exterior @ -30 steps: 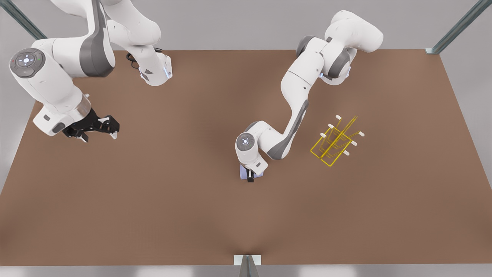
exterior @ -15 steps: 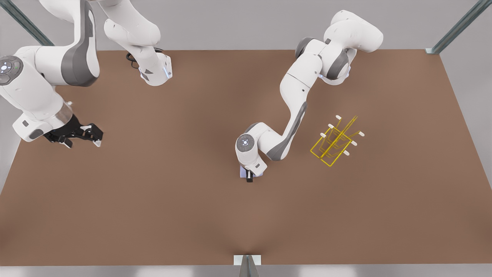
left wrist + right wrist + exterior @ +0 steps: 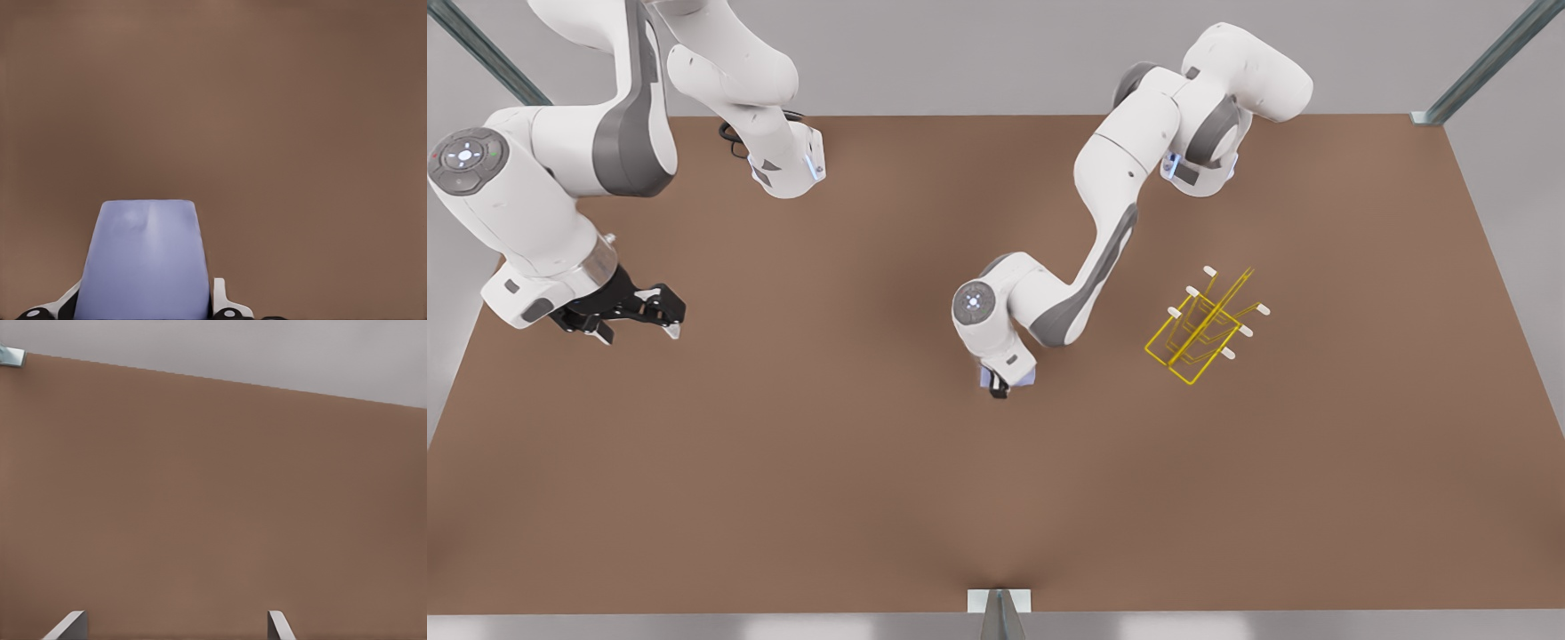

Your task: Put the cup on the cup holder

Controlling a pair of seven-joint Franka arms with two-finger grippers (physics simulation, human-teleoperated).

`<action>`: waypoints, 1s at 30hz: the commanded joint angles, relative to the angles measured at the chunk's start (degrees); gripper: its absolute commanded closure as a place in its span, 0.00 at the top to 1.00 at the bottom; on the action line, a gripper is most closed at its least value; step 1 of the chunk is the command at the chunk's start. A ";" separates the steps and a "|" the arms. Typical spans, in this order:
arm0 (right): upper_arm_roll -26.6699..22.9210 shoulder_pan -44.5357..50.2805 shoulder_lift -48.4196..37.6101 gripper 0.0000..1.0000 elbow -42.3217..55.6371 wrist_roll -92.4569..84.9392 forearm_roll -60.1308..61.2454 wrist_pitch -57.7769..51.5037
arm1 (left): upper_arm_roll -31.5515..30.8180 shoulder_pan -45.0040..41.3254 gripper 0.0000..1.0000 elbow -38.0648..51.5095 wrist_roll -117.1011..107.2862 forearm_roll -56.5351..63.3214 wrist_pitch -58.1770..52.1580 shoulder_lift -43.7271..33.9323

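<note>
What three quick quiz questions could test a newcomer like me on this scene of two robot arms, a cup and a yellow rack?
1. True or false: the cup already sits on the cup holder.
2. Which gripper holds the cup: A left gripper, B right gripper?
3. Fill in: the right gripper's fingers are spread ____ over bare table.

Key: 1 false, the rack stands apart, toward the front view's right; 2 A, its fingers flank the cup in the left wrist view; 3 open, that arm waits.
</note>
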 commanded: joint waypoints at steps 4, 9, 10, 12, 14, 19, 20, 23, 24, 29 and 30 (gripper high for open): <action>0.35 0.54 0.92 1.00 0.03 0.14 -0.02 0.74 | 0.17 -0.80 0.82 -0.28 -11.89 17.36 -36.51 -3.76; 0.26 0.89 0.92 1.00 0.12 0.23 -0.02 0.83 | 0.87 -0.36 0.82 -6.87 -19.80 39.34 -61.84 -3.41; 0.35 0.89 0.92 1.00 0.12 0.23 -0.02 0.83 | 0.87 -0.45 0.82 -8.01 -19.80 39.87 -64.12 -4.03; 0.26 0.89 0.92 1.00 0.12 0.23 -0.02 0.83 | 0.87 0.08 0.82 -14.25 -19.80 42.16 -64.48 -7.28; 0.26 0.89 0.92 1.00 0.03 0.23 -0.02 0.74 | 0.87 0.08 0.83 -18.83 -19.27 45.14 -64.91 -12.38; 0.26 0.89 1.01 1.00 0.03 0.23 -0.02 0.83 | 0.78 4.29 0.83 -20.06 -20.50 49.62 -60.52 -8.33; 0.26 0.89 1.10 1.00 0.03 0.23 -0.02 0.83 | 0.78 4.82 0.83 -20.41 -20.68 50.68 -59.12 -7.37; 0.26 0.80 1.10 1.00 0.03 0.31 -0.02 0.83 | 0.78 6.05 0.83 -22.87 -24.28 50.68 -57.53 -5.78; 0.26 0.80 1.10 1.00 0.03 0.23 -0.02 0.83 | 0.78 6.14 0.83 -24.80 -25.42 50.68 -57.53 -5.96; 0.35 0.89 1.62 1.00 0.03 0.23 -0.11 0.83 | -0.27 4.91 0.83 -28.05 -26.83 50.07 -59.46 -8.16; 0.26 0.89 1.54 1.00 0.12 0.23 -0.02 0.83 | -0.80 4.73 0.83 -28.06 -26.83 49.80 -60.96 -8.24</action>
